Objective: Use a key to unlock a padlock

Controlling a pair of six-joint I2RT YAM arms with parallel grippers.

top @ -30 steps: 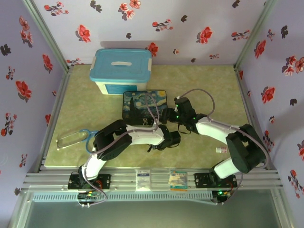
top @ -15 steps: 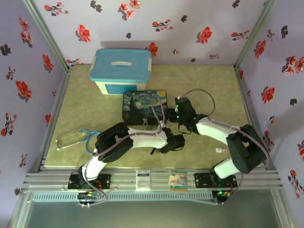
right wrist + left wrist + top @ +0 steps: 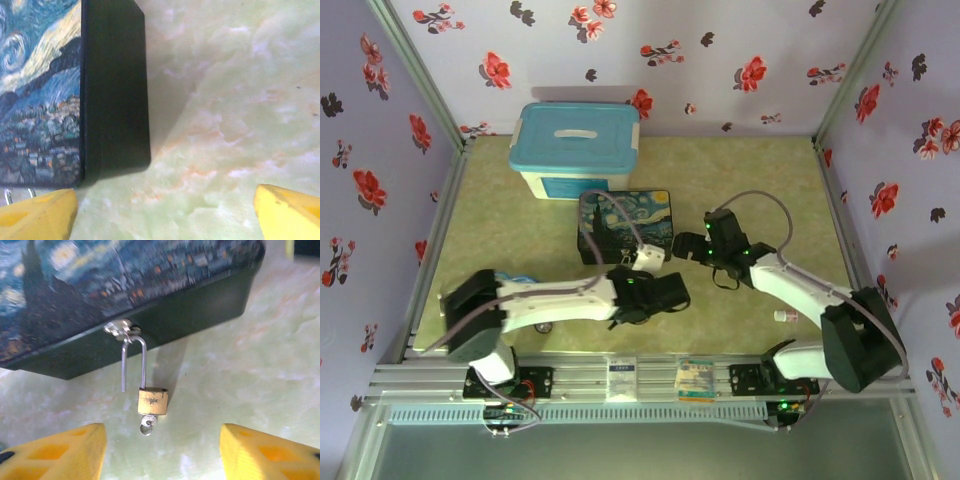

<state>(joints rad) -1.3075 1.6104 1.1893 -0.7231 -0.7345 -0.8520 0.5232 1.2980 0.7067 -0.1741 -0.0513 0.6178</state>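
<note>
The small brass padlock [image 3: 152,401] hangs by its thin silver shackle [image 3: 144,360] from the hasp [image 3: 120,329] on the dark front wall of the Starry Night box [image 3: 125,275]. One shackle leg ends free beside the body, out of its hole. The key [image 3: 146,424] sticks out of the padlock's underside with a small ring on it. My left gripper [image 3: 162,455] is open, a little short of the lock, touching nothing. My right gripper [image 3: 165,215] is open over bare table beside the box's corner [image 3: 115,90]. From above, both grippers [image 3: 660,288] [image 3: 688,245] sit at the box's front right.
A blue-lidded white bin [image 3: 578,148] stands behind the painted box [image 3: 625,222]. A small white item [image 3: 782,316] lies near the right arm's base. Flowered walls close in the green mat [image 3: 760,190] on three sides.
Both grippers have opened and drawn back from the lock. The left arm's elbow has swung out to the left. The right gripper has shifted to the right, away from the box.
</note>
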